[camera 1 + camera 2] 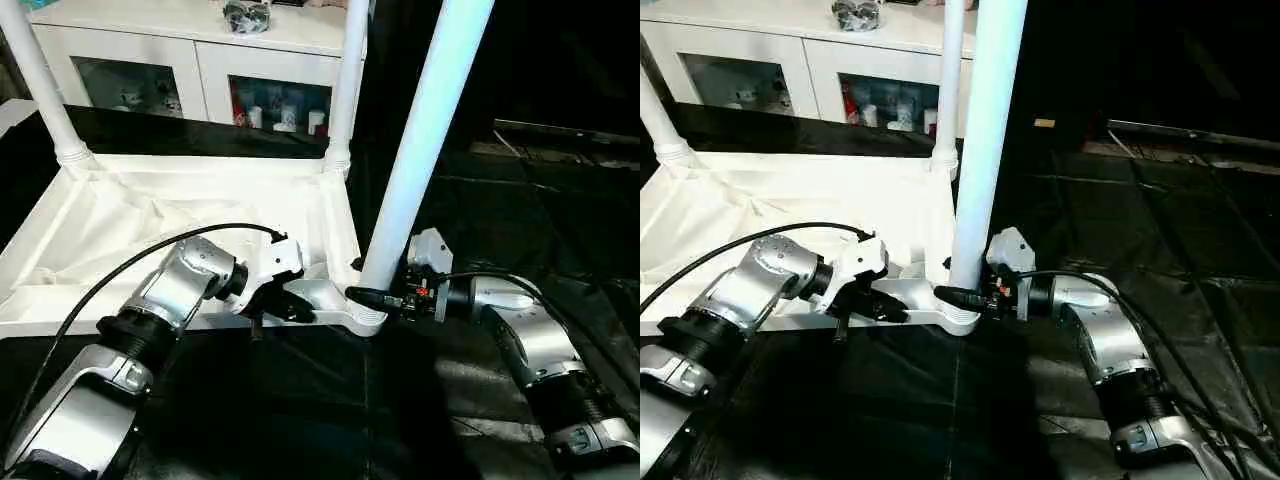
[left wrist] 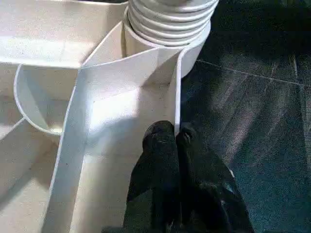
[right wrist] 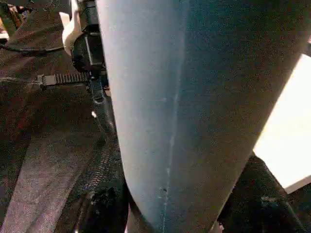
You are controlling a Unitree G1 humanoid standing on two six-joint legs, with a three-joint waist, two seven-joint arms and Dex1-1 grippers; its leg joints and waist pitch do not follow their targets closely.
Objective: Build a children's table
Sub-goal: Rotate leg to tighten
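The table top lies upside down on the dark floor, ribbed underside facing up, with its near rim running across the lower middle of the head views. At the far left corner a white leg stands upright in its socket. The left arm reaches in from the lower left, a black cable looping over it. The left gripper is pinched closed on the thin upright wall of the near rim, one black finger inside the wall and the other outside, just beside the near right corner socket. At the far right corner a second leg stands upright in its socket in front of the white cabinet, whose glass doors show small items on the shelves. A third leg rises from the near right corner socket; its ribbed base sits in the socket, as the left wrist view shows, and the leg leans slightly to the right toward its top. The right gripper comes in level from the right and holds this leg low down, just above the socket, its fingers set on either side of the round shaft. The right arm extends back toward the lower right over the floor.
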